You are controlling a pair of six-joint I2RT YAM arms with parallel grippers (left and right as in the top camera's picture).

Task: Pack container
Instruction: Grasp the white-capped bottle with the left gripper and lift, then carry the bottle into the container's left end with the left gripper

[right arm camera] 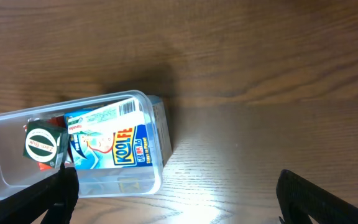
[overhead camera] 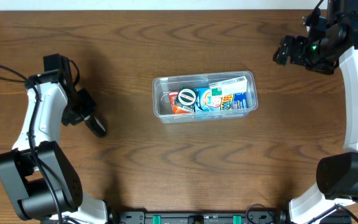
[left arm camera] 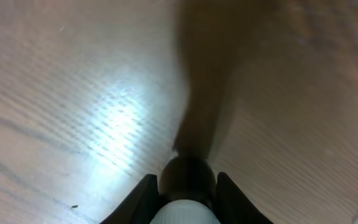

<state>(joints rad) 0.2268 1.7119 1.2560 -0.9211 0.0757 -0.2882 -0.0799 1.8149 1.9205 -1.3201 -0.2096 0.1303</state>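
Left gripper [overhead camera: 97,127] is hanging low over the wooden table [overhead camera: 166,174], well left of the container [overhead camera: 204,96]. Its fingers are slightly parted around an item. The container is sitting mid-table, holding packets [overhead camera: 197,99], with a blue packet [right arm camera: 114,149] at its right end. Right gripper [overhead camera: 284,51] is hovering beyond the container's right end, jaws spread and empty. Filling seems nearly done, since no loose packets are showing. The next move likely calls for putting the held item in the container.

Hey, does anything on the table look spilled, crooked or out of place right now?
Nothing has spilled: all the packets lie inside the container. They are jumbled and overlapping, and the long white packet lies slanted across the blue packets. The container sits slightly askew on the table. Nothing looks damaged.
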